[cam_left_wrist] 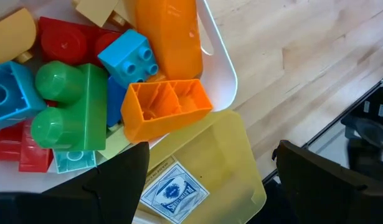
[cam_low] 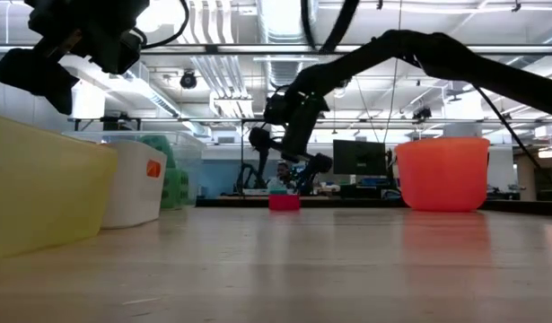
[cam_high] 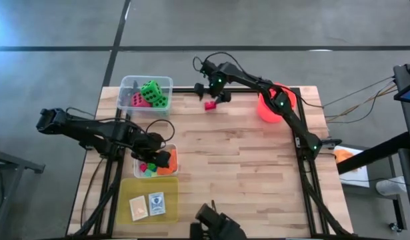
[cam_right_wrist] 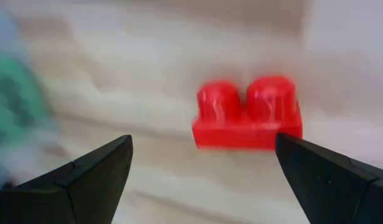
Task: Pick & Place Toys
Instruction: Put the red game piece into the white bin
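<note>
Over on the left, the left gripper (cam_high: 153, 155) hovers jaws spread above the white tub (cam_left_wrist: 222, 81) of blocks. Farther right, the right gripper (cam_high: 218, 97) hangs jaws spread over a red block (cam_right_wrist: 247, 115) lying on the surface (cam_high: 238, 167); looks like the pickup step, so next it drops and pinches.

Red two-stud plastic block (cam_high: 210, 105) on the wooden tabletop (cam_high: 231, 160) at the far edge, clear plastic tub of dice (cam_high: 146, 93) left, red-orange bucket (cam_high: 277, 103) right.
</note>
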Robot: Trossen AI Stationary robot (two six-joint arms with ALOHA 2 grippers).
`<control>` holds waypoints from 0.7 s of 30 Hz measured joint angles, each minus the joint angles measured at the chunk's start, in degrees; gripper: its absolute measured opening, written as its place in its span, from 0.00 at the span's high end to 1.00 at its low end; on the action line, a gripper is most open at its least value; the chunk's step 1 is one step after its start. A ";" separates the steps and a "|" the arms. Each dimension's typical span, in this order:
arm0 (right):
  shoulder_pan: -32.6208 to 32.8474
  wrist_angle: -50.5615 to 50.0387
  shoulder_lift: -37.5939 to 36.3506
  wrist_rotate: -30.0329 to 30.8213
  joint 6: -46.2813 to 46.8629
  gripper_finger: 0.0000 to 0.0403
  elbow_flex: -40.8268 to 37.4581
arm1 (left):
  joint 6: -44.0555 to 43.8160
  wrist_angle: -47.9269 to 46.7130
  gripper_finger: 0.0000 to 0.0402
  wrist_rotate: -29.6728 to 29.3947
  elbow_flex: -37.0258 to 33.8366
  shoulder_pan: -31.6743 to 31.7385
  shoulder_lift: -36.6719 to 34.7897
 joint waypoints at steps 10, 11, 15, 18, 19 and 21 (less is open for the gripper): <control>4.45 -15.70 -2.62 3.38 -10.77 0.04 1.30 | 1.54 0.01 0.16 -0.03 0.00 0.00 0.02; 4.89 -15.25 -2.63 3.39 -11.08 0.04 1.30 | 1.54 0.01 0.16 -0.04 0.00 0.00 0.02; 4.79 -11.65 -2.80 3.16 -11.32 0.04 2.14 | 1.52 0.03 0.16 -0.30 0.00 0.00 0.02; 3.21 -8.83 -2.84 3.36 -11.19 0.04 1.85 | 1.22 0.93 0.16 -0.26 0.00 0.00 0.02; 2.78 -8.21 -2.83 3.73 -10.68 0.04 1.55 | 1.07 1.53 0.16 -0.25 0.00 0.00 0.02; 2.08 -7.10 -2.36 3.59 -9.53 0.04 1.42 | 0.58 3.01 0.16 -0.09 0.00 0.00 0.02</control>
